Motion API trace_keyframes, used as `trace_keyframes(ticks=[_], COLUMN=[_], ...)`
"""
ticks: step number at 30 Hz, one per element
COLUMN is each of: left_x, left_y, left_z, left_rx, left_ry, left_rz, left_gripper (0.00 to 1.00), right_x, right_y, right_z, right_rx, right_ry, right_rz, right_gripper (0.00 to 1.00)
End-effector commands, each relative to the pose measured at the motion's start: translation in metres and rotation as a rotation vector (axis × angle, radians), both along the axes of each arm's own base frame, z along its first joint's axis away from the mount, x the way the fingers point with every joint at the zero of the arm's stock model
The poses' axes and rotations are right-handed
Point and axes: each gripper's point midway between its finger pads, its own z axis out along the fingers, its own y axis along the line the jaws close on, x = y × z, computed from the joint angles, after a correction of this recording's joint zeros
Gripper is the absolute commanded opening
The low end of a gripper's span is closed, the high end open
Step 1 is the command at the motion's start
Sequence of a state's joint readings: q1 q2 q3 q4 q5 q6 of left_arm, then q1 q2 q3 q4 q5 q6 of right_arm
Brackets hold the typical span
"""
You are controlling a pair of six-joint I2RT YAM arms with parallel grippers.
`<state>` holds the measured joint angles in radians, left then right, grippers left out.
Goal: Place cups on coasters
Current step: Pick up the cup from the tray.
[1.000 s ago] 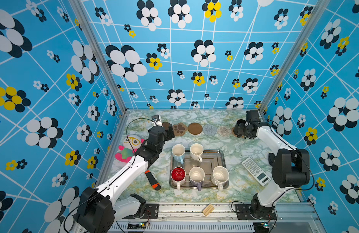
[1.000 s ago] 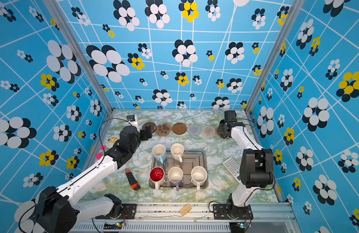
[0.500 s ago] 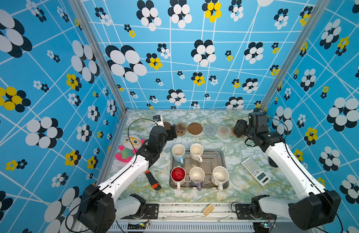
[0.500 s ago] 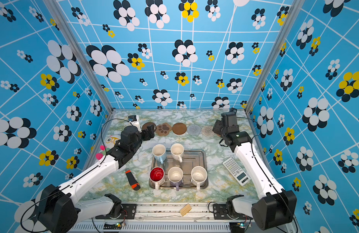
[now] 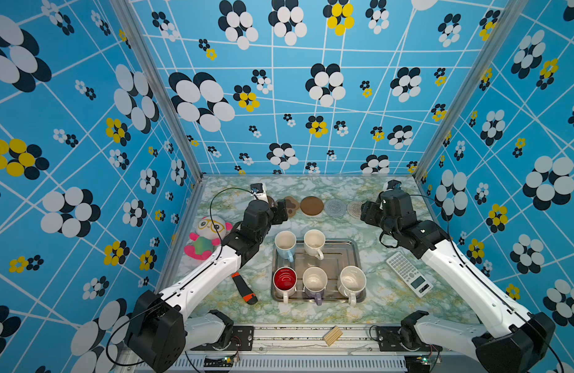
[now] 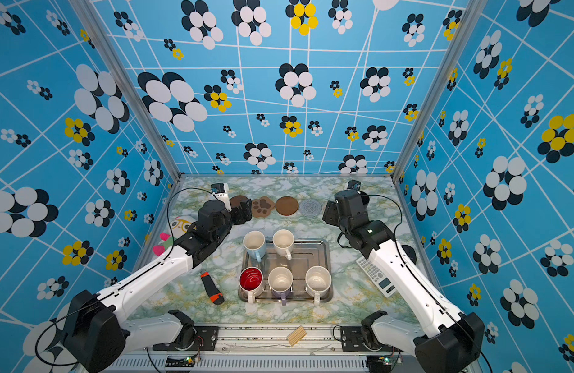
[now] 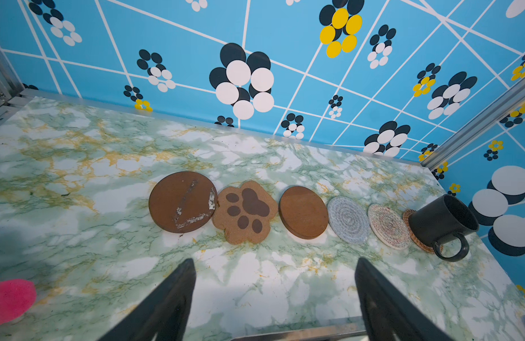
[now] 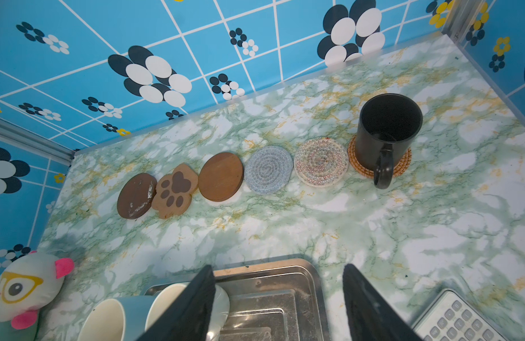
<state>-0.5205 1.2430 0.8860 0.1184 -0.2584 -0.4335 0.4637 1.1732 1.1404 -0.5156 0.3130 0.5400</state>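
Note:
Five cups stand on the steel tray (image 5: 339, 255): light blue (image 5: 285, 245), cream (image 5: 314, 242), red-inside (image 5: 284, 281), lavender (image 5: 314, 282) and cream-white (image 5: 352, 282). The black cup (image 8: 386, 133) stands upright on the rattan coaster (image 8: 403, 165); my right arm hides it in both top views. The other coasters lie bare in a row along the back: dark brown disc (image 7: 181, 202), paw (image 7: 245, 212), brown disc (image 7: 303, 212), grey woven (image 7: 348, 220), whitish woven (image 7: 388, 226). My left gripper (image 7: 274, 262) hangs open and empty before the paw coaster. My right gripper (image 8: 277, 268) is open and empty above the tray's far edge.
A plush toy (image 5: 206, 237) lies by the left wall, with an orange and black tool (image 5: 243, 287) left of the tray. A calculator (image 5: 408, 273) lies right of the tray. A small wooden block (image 5: 332, 336) rests on the front rail.
My right gripper has drawn back from the black cup toward the table's middle, leaving the cup on the rattan coaster. The left arm has hardly moved.

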Motion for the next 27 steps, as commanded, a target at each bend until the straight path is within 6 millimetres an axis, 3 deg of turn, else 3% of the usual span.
trace_keyframes(ticks=[1,15,27], left_x=[0.001,0.000,-0.024], left_y=[-0.002,0.008,0.022], left_z=[0.007,0.006,0.019], left_rx=[0.028,0.162,0.274], left_ry=[0.001,0.077,0.145], left_rz=[0.006,0.052,0.064], left_gripper=[0.86,0.85,0.85], right_x=[0.000,0.006,0.016], right_y=[0.002,0.020,0.035], right_z=[0.011,0.015,0.014], right_rx=[0.018,0.043,0.044], right_ry=[-0.029,-0.040,-0.062], right_rz=[-0.002,0.060,0.122], right_gripper=[0.71,0.71,0.72])
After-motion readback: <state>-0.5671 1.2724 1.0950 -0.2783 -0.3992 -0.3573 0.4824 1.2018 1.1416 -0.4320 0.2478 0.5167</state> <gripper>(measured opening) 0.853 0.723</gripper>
